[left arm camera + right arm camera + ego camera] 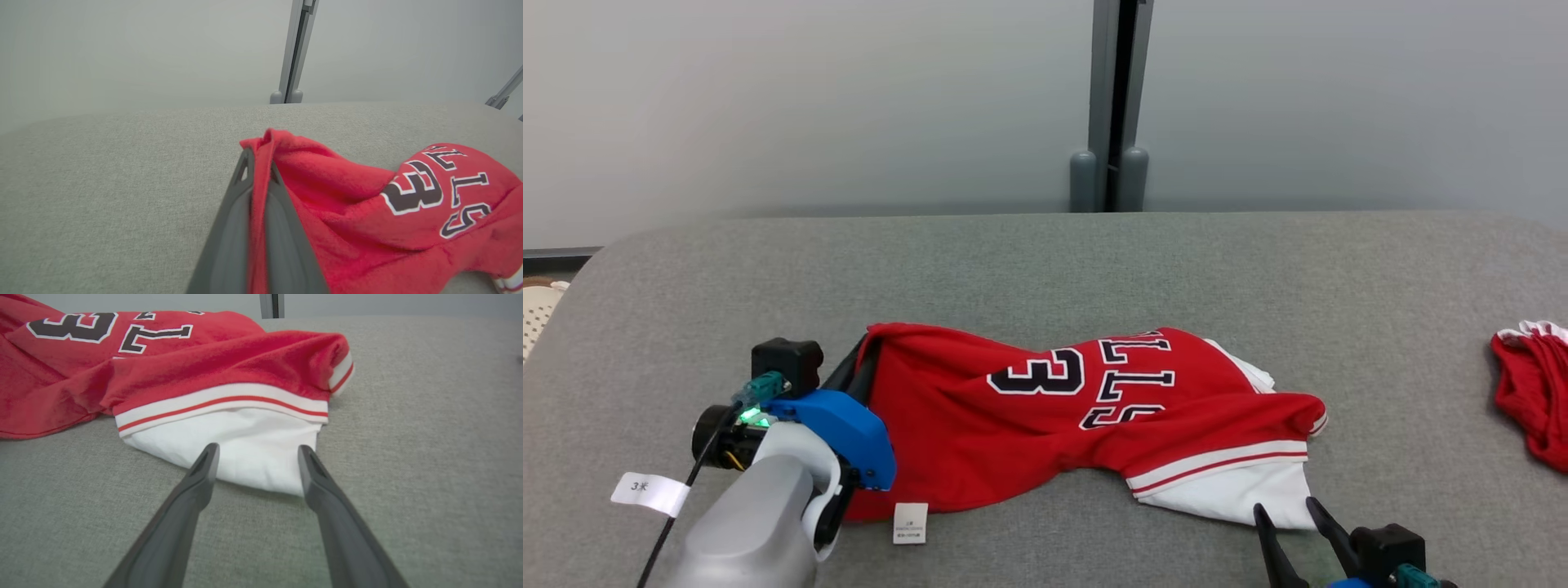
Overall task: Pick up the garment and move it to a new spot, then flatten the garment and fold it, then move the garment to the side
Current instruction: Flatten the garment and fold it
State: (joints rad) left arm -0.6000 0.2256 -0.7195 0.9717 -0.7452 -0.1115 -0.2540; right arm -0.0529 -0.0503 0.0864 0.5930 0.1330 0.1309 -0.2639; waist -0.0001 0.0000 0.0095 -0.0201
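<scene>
Head view shows a broad grey cloth-covered surface (1045,269) reaching from the near edge to a pale wall (809,98), where a grey upright post (1117,106) rises behind the far edge. The garment (980,433), a red jersey with black-and-white lettering and a numeral 3, lies crumpled across the near middle of the surface. It stretches from the left arm toward the right, with a white-and-red striped band and a white portion (1241,498) at its near right end.

The pale left forearm (760,523) comes up from the lower left, its blue wrist piece against the jersey's left end. A second bunch of red cloth with white trim (1531,392) sits at the far right edge, well apart from the jersey.

In the left wrist view the left gripper (258,163) is clamped on the jersey's red edge. The fabric runs up between the two dark fingers and pokes out past their tips.

In the right wrist view the right gripper (257,448) holds nothing. Its fingers are spread wide, their tips at the near edge of the white portion; whether they touch it cannot be told.

A small white label (910,523) lies at the jersey's near hem, and a white tag (649,492) hangs on the left arm's cable.
</scene>
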